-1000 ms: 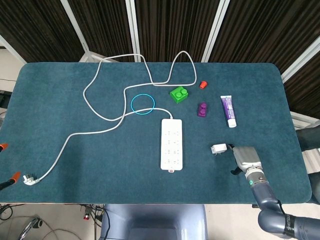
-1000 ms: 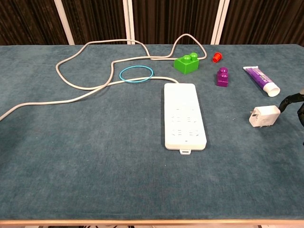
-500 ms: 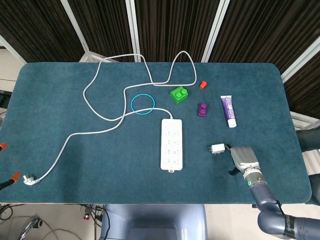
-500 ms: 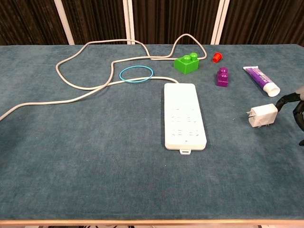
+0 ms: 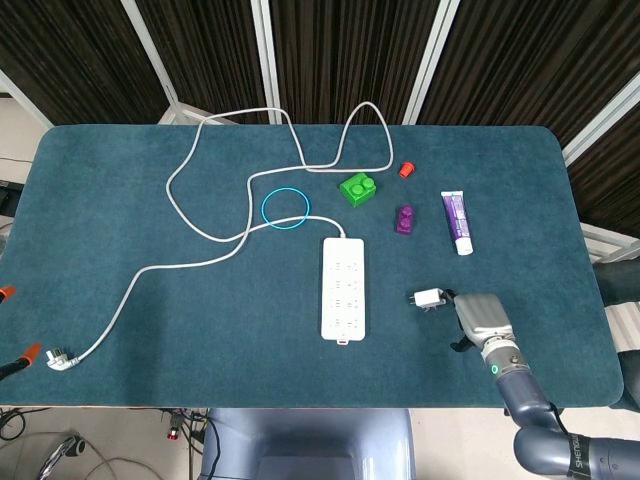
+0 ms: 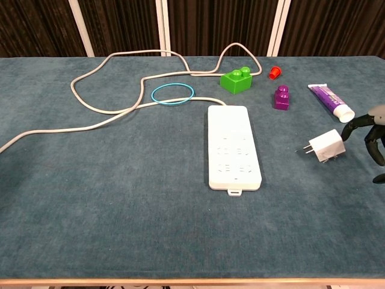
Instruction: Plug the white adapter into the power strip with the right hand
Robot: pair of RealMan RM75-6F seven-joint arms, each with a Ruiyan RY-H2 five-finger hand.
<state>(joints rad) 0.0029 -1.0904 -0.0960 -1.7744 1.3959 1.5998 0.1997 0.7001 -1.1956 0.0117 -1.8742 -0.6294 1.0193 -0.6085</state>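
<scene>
The white adapter (image 5: 428, 298) (image 6: 325, 146) sits right of the white power strip (image 5: 343, 287) (image 6: 233, 146), tilted, with its prongs pointing left toward the strip. My right hand (image 5: 478, 318) (image 6: 370, 135) is at the adapter's right side and touches it with one dark fingertip. A gap of bare cloth separates the prongs from the strip's right edge. The strip lies flat, its sockets facing up. My left hand shows only at the head view's left edge.
A purple brick (image 5: 404, 220), a green brick (image 5: 358, 187), a red piece (image 5: 406, 169) and a purple tube (image 5: 457, 221) lie behind the adapter. A blue ring (image 5: 284, 208) and the strip's looping cable (image 5: 200, 262) lie further left, ending in a plug (image 5: 58, 358).
My right hand has moved left toward the power strip, pushing the adapter along. The adapter has tilted, its prongs now further left.
</scene>
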